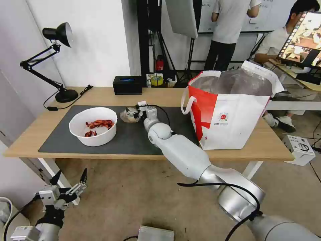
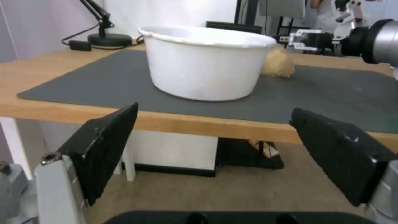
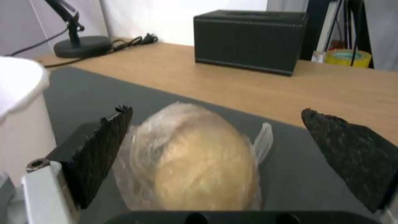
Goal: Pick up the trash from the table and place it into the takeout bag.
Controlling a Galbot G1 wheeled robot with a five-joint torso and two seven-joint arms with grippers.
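Right claw (image 3: 215,137): spread wide, straddling the bagged lump (image 3: 191,161) on the mat (image 3: 83,93), gripping nothing yet; reaching in over the near table (image 1: 30,134) edge, between bowl (image 1: 93,126) and tote (image 1: 230,107).
Left claw (image 1: 68,182): held just off the table's near edge toward the left end, a little above the top; spread and empty, facing the bowl (image 2: 205,62) across the table edge.
Lump: lying on the mat just beside the bowl, toward the tote; sitting between the right pads (image 3: 104,149) but nearer one pad than the other; contact not clear.
Bowl: resting on the mat's left half, holding red shells (image 1: 99,124); untouched.
Tote: standing upright on the right end of the table, mouth gaping, foil lining showing, handle (image 1: 187,100) drooping over the left side.
Step in hand: likely closing on the lump, judging by the straddle.
Risk, off-centre squeeze: closer pad probably pushing the lump sideways first, rolling it away or against the bowl.
Risk, slippery film: pinching only loose plastic likely, letting the lump swing or slide out on the way up.
Risk, soft filling: clamping hard possibly squashing or splitting the bag.
Risk, bowl: standing close by the outer pad; nudging it possibly spilling shells.
Risk, tote: rim and handle in the way of the carry; catching either possibly tipping the tote.
Bystanders: box (image 1: 128,84) and lamp (image 1: 62,67) at the back, well apart from the work.
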